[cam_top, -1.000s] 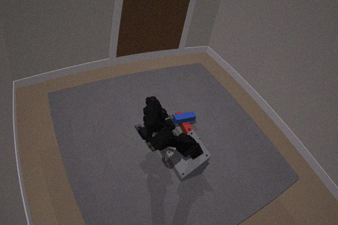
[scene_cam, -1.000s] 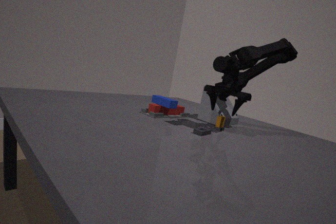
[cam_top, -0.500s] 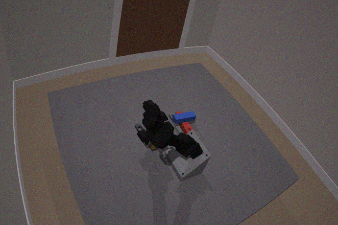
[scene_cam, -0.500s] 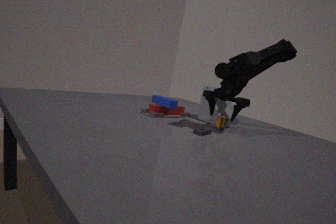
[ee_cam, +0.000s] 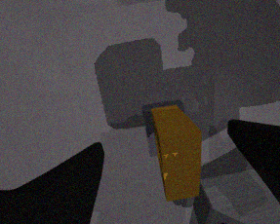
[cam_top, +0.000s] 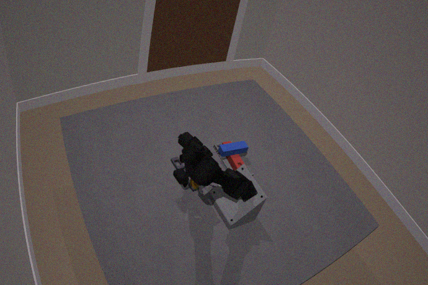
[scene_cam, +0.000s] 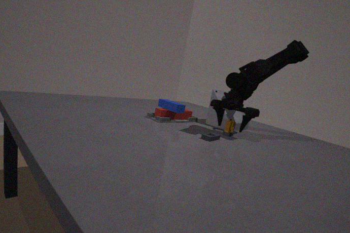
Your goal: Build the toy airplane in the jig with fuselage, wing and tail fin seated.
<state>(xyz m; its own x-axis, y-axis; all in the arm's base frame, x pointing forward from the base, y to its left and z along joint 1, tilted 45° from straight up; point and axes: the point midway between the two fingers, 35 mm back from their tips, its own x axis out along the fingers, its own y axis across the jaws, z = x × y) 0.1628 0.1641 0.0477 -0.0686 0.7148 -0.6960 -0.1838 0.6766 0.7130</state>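
The red fuselage lies in the grey cradle, and its tail-end socket shows empty in the top view. The blue wing lies across the top of the fuselage; its tab and socket are hidden. The yellow tail fin stands upright in a small dark holder. My gripper is open and points down, one finger on each side of the fin, touching neither side in the wrist view. In the top view the arm hides most of it.
A low grey holder with an empty opening sits on the table near the fin. The arm's pale grey base block stands close to the fuselage's tail end. The arm's shadow falls around the fin.
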